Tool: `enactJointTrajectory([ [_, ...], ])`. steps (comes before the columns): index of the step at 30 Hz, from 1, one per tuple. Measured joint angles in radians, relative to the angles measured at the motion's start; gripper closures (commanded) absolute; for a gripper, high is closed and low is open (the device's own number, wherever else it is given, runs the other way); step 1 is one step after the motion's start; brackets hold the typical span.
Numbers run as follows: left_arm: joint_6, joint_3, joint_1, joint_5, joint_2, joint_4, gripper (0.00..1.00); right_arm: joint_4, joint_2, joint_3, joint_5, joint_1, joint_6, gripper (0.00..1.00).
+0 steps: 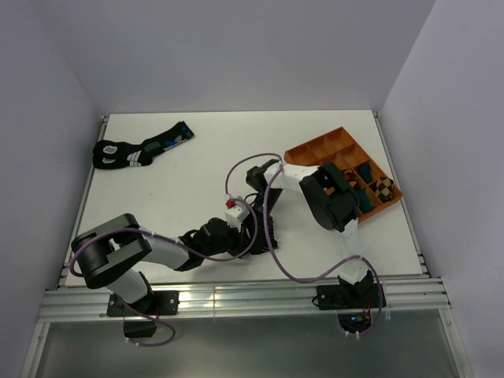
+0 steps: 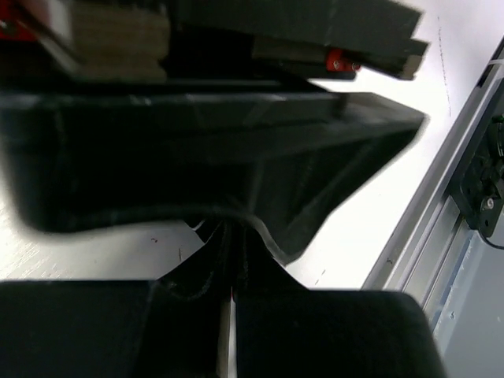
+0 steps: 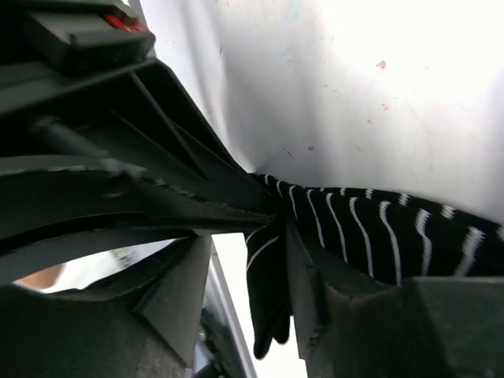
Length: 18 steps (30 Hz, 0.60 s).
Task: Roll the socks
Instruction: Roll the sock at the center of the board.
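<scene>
The short black sock with thin white stripes (image 3: 370, 228) is between the partly open fingers of my right gripper (image 3: 269, 260). One end of it hangs down between the fingers and the rest stretches to the right. My left gripper (image 2: 228, 272) is shut on a fold of black sock fabric (image 2: 236, 244), directly under the right gripper's body. In the top view the left gripper (image 1: 231, 230) and right gripper (image 1: 253, 206) meet at the table's middle, and they hide part of the sock. The argyle sock is in the tray at the right.
Black socks with blue and white marks (image 1: 142, 148) lie at the far left. An orange compartment tray (image 1: 331, 146) stands at the right, with a brown-checked bundle (image 1: 383, 187) in it. The metal rail (image 1: 236, 293) runs along the near edge. Walls close in on both sides.
</scene>
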Motion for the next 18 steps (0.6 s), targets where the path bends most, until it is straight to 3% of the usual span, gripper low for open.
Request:
enactJointTrajectory([
  [10, -0.031, 0.046, -0.018, -0.045, 0.001, -0.085, 1.00, 0.116, -0.117, -0.040, 0.100, -0.020, 0.090, 0.46],
  [18, -0.067, 0.106, -0.039, -0.062, 0.015, -0.169, 1.00, 0.272, -0.208, -0.095, 0.178, -0.106, 0.185, 0.47],
])
